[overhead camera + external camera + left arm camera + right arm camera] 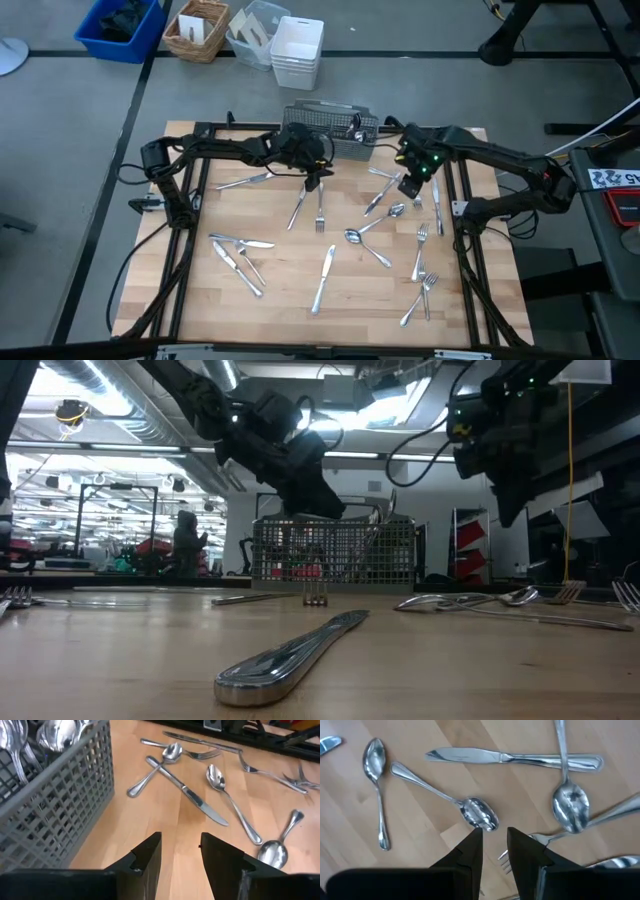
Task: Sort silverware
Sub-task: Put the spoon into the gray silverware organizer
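Hovering beside the mesh caddy (330,128), the left pincer (180,852) is parted, empty. The right pincer (494,852), parted and empty, hangs above silverware (372,222) scattered across the tabletop (290,300).

One wire caddy (330,128) stood on the single worktop (290,300); two arms (230,148) reached over it; loose silverware (323,275) numbered roughly twenty pieces, too tangled for an exact count; at least three were spoons (354,236), about five forks (421,250), about five knives (240,255); more spoons, uncountable, filled the caddy; four bins (120,25) sat beyond.
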`<action>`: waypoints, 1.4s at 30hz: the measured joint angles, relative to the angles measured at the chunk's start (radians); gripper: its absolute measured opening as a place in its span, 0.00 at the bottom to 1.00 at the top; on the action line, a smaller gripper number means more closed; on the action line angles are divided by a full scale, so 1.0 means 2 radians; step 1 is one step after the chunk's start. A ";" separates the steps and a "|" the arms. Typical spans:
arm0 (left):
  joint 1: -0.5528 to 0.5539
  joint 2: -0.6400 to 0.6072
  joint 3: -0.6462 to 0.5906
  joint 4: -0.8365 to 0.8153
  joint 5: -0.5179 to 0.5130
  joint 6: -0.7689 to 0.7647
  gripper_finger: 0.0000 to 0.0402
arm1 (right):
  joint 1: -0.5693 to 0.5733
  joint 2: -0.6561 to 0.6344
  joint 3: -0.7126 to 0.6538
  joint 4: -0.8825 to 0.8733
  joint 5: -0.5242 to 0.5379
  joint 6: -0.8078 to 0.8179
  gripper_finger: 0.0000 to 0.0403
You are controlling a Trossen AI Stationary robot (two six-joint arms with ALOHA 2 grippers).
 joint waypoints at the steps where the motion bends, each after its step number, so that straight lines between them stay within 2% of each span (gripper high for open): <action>1: -0.001 0.000 0.000 0.001 0.000 0.004 0.32 | 0.008 0.000 0.000 0.002 0.004 0.000 0.23; 6: -0.010 0.000 0.000 0.001 0.000 0.027 0.32 | 0.042 0.002 -0.005 0.011 0.011 0.000 0.23; 11: -0.020 0.000 0.000 -0.006 0.000 0.043 0.32 | 0.059 0.003 -0.048 0.061 0.018 0.027 0.23; 21: -0.027 0.000 0.000 -0.019 0.000 0.049 0.32 | 0.058 0.003 -0.142 0.135 0.018 0.054 0.23; 27: -0.027 0.000 0.000 -0.021 0.000 0.044 0.32 | 0.058 0.003 -0.158 0.159 0.032 0.054 0.23; 42: -0.027 0.001 0.000 -0.021 0.000 0.043 0.32 | 0.058 0.003 -0.204 0.219 0.027 0.056 0.23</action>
